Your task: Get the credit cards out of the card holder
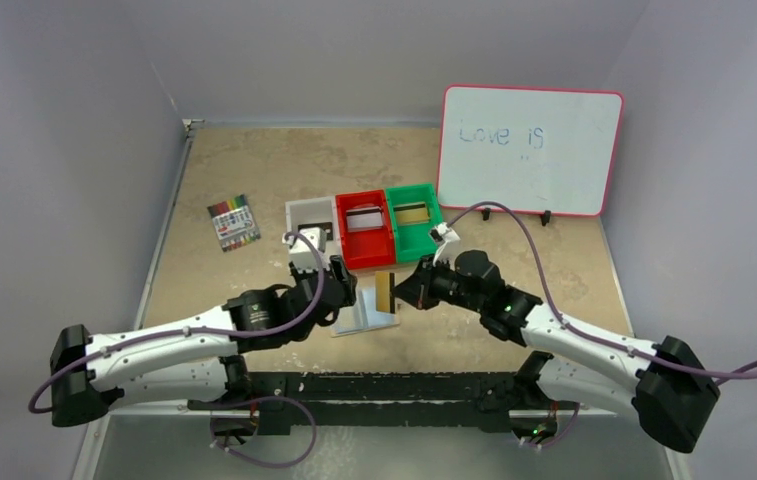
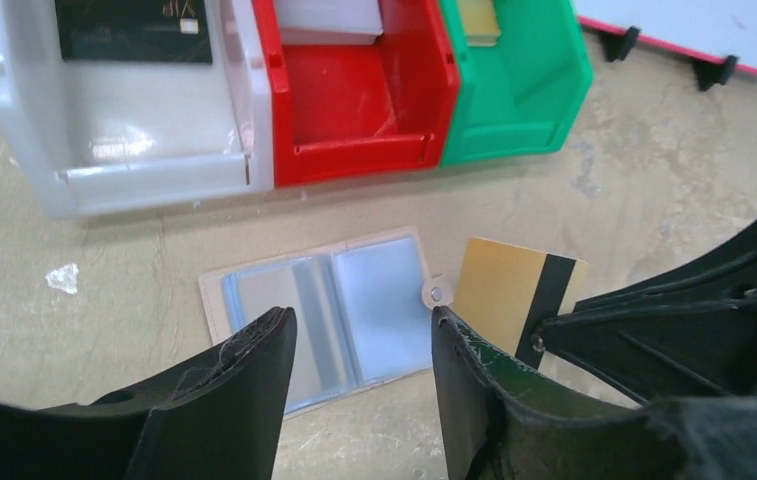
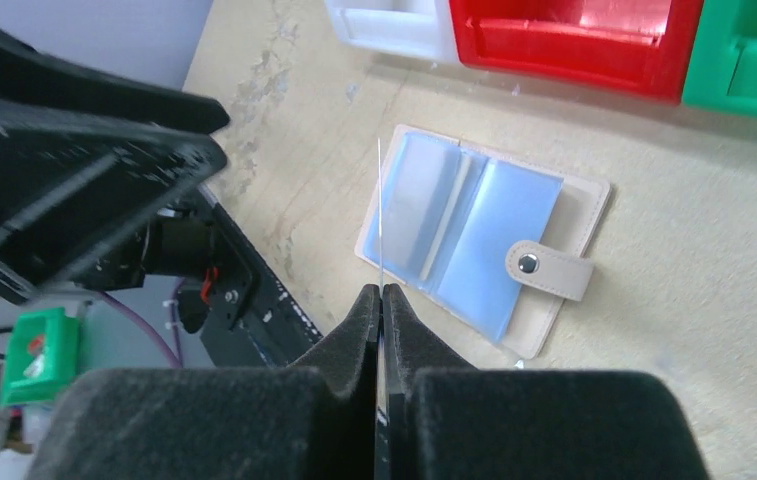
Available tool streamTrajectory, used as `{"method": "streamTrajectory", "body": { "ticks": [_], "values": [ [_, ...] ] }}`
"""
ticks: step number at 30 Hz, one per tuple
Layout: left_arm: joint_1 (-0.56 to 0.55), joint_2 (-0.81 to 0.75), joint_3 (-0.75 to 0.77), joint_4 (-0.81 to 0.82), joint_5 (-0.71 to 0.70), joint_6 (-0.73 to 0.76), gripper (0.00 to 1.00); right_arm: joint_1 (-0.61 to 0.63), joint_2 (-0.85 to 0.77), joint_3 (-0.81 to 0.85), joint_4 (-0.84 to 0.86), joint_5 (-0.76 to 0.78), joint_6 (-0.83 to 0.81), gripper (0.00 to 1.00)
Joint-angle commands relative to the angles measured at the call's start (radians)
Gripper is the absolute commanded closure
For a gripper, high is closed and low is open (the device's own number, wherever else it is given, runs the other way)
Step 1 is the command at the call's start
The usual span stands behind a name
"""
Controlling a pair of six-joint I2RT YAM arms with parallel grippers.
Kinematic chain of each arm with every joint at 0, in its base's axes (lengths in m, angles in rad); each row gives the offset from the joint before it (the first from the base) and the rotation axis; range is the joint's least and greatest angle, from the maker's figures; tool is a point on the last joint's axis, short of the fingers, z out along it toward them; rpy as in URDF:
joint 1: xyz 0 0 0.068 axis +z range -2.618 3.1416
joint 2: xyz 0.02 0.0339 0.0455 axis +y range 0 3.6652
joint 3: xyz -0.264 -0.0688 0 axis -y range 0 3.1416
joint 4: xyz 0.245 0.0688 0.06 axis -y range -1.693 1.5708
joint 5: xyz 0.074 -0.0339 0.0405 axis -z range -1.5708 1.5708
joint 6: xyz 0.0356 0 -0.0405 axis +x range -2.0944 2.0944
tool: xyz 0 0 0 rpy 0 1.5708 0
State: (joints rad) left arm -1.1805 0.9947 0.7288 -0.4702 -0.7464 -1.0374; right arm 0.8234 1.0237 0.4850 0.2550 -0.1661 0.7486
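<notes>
**Top view.** The two arms meet over the middle of the table. The left gripper (image 1: pixel 339 285) has its jaws apart and holds nothing. The right gripper (image 1: pixel 406 290), just to its right, is clamped on a gold card (image 1: pixel 384 292) that stands on edge between the two grippers. The card holder (image 1: pixel 366 318) lies open on the table, just below and between them. Beyond the grippers, a white bin (image 1: pixel 294 212), a red bin (image 1: pixel 366 258) and a green bin (image 1: pixel 416 248) stand in a row.

**Left wrist view.** The spread fingers (image 2: pixel 254 390) frame the card holder, which lies flat beneath them with its pale blue inside facing up. Just right of the right-hand finger is the gold card with its dark stripe, pinched by the right gripper. Ahead of the fingers, a black card (image 2: pixel 134 30) lies in the white bin and a pale card (image 2: pixel 329 18) in the red bin.

**Right wrist view.** The closed fingers (image 3: pixel 354 330) pinch the gold card, seen edge-on as a thin line. The card holder lies ahead and slightly right, with its snap tab (image 3: pixel 551 270) pointing right.
</notes>
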Motion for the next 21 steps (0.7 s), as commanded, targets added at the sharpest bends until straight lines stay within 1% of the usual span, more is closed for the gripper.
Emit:
{"method": "streamTrajectory", "body": {
  "ticks": [1, 4, 7, 9, 12, 15, 17, 21],
  "values": [
    [0.0, -0.092, 0.001, 0.098, -0.023, 0.227, 0.48, -0.003, -0.074, -0.042, 0.161, -0.016, -0.177, 1.0],
    [-0.001, -0.143, 0.002, 0.131, 0.059, 0.408, 0.47, -0.003, -0.104, -0.052, 0.202, -0.096, -0.272, 1.0],
    [0.0, -0.187, 0.001, 0.159, 0.211, 0.598, 0.48, -0.003, -0.1, -0.03, 0.178, -0.147, -0.368, 1.0],
    [-0.001, -0.203, 0.013, 0.148, 0.292, 0.673, 0.48, -0.003, -0.091, -0.007, 0.161, -0.19, -0.418, 1.0],
    [-0.001, -0.187, 0.064, 0.089, 0.349, 0.705, 0.44, -0.003, -0.075, 0.011, 0.147, -0.253, -0.458, 1.0],
    [0.0, -0.14, 0.123, 0.029, 0.364, 0.704, 0.44, -0.003, -0.056, 0.026, 0.136, -0.294, -0.467, 1.0],
    [-0.001, -0.123, 0.139, 0.026, 0.391, 0.694, 0.44, -0.003, -0.044, 0.029, 0.142, -0.326, -0.469, 1.0],
    [-0.001, -0.123, 0.138, 0.06, 0.522, 0.696, 0.43, -0.004, -0.028, 0.034, 0.158, -0.407, -0.483, 1.0]
  ]
}}
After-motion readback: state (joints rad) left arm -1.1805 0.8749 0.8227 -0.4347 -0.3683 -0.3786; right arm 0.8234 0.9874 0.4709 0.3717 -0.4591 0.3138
